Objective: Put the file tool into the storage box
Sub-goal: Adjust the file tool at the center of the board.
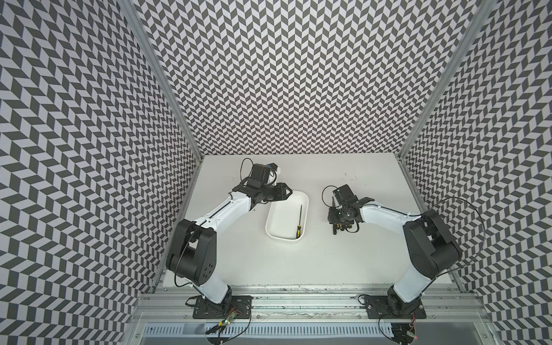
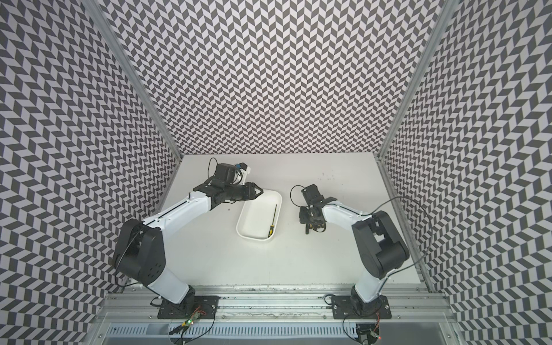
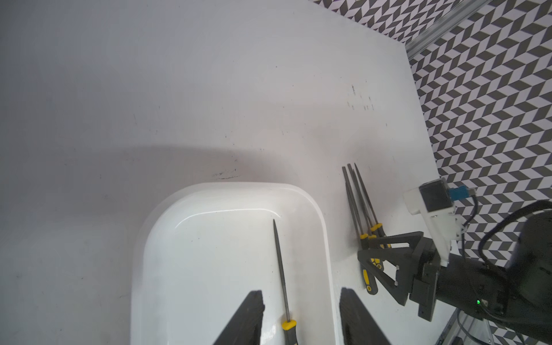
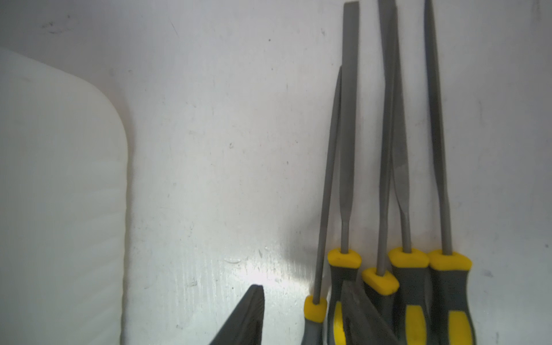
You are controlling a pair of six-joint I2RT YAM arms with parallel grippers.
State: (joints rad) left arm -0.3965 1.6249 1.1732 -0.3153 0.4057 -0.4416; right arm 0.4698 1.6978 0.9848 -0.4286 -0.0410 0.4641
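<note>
One file tool (image 1: 299, 219) lay in the storage box (image 1: 279, 221) along its right wall, the left end effector (image 3: 301, 291) spread and empty above the box's far end. The right end effector (image 4: 301, 286), spread, straddled the leftmost handle of the loose files (image 4: 346, 149) on the bench (image 1: 328, 263); the next pick apparently required pinching that handle alone

Files (image 4: 347, 134) x6, storage box (image 1: 283, 221) x1

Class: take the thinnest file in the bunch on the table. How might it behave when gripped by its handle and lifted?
The thinnest file has a grey, metal-looking shaft, so it probably stays stiff. Slender, so likely light. Its shaft looks round and it lies tight beside the flat file, so it may roll or disturb that.
</note>
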